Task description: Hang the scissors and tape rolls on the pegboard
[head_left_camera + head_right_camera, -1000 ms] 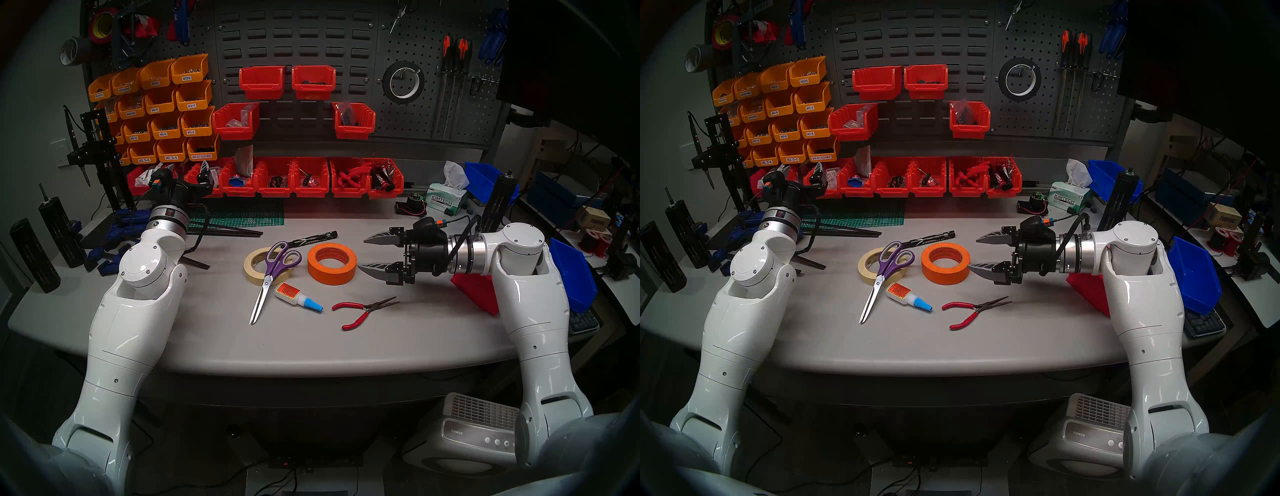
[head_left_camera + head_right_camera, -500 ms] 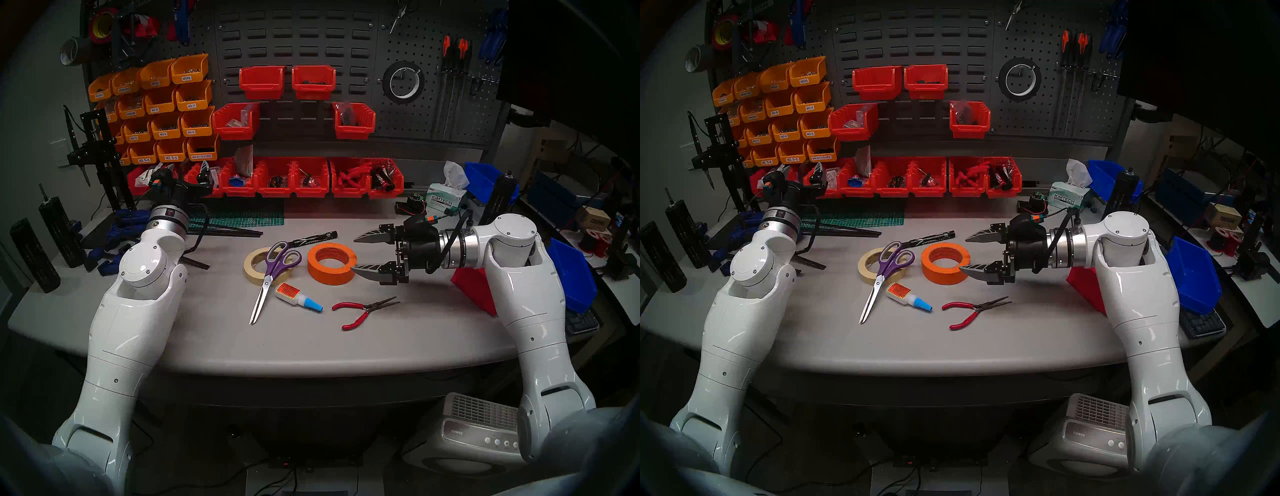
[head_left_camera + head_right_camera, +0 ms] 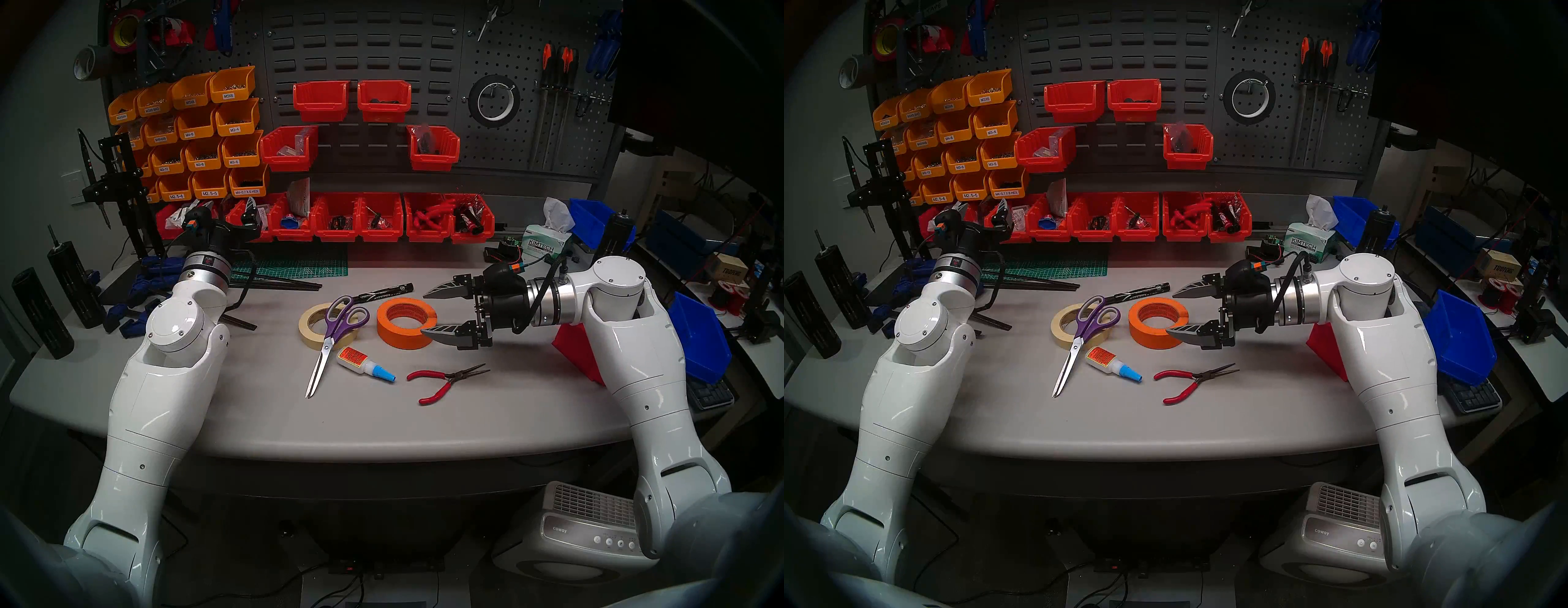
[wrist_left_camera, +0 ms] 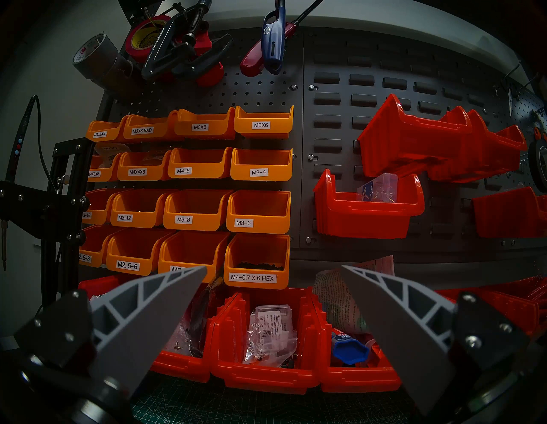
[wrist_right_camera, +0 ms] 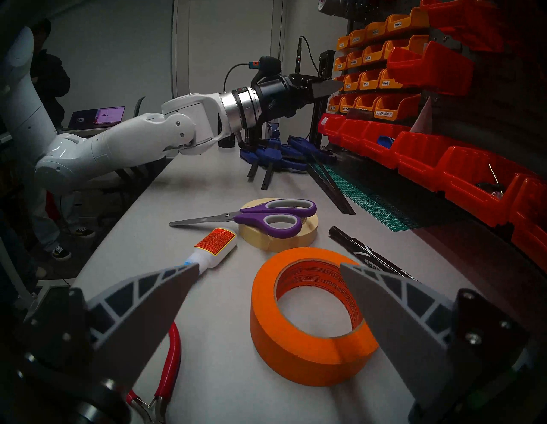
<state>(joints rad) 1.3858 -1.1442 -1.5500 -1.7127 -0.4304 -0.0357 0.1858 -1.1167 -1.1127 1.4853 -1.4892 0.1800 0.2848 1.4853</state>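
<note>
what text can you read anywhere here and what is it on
"KIMTECH": tissue box
"coway": air purifier
"3M": grey duct-tape roll
"M3X6", "M3-4", "M3-6", "M4-0.7 X 6 HEX", "M3X8 BAD": labels on the yellow bins
Black marker: starts "MAR", rest hidden
Glue bottle and orange tape roll print: too small to read

The scissors (image 3: 333, 335) are showing purple handles lined in grey and plain silver blades, lying over a cream tape roll (image 3: 312, 327) beside a bright orange tape roll (image 3: 406, 322) printed dark on its inner core. A black tape roll (image 3: 494, 101) with a white core is hanging on the dark grey, hole-dotted pegboard (image 3: 526, 140). The pliers (image 3: 445, 381) are wearing red grips, and the glue bottle (image 3: 365, 365) is carrying an orange label and a blue cap.
</note>
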